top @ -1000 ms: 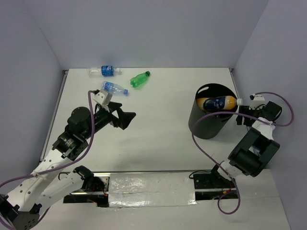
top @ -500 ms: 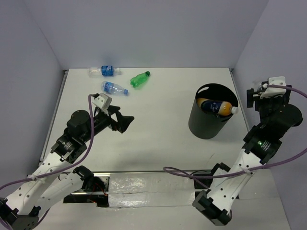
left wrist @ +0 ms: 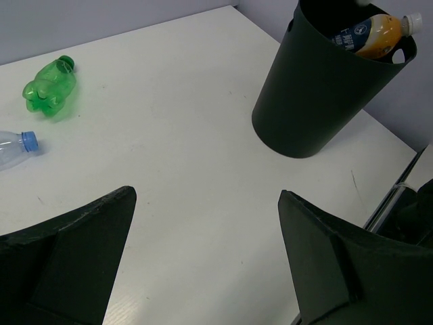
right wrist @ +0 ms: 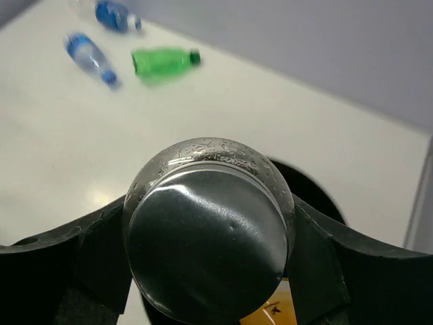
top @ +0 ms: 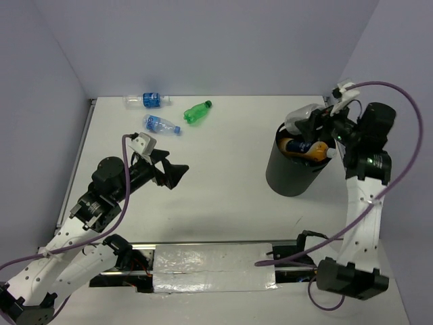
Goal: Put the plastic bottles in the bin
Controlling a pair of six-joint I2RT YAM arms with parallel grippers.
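Right jaws grip one clear bottle (top: 300, 116) just above the bin (top: 291, 177), which holds one orange bottle (top: 304, 147). Left jaws gape empty over the desk (top: 230, 176). Two blue-labelled bottles (top: 147, 100) (top: 161, 124) and one green bottle (top: 197, 112) lie far-left.

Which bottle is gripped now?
The clear bottle in the right gripper, above the bin. The orange bottle is inside the bin; the green bottle and two blue-labelled bottles lie on the table.
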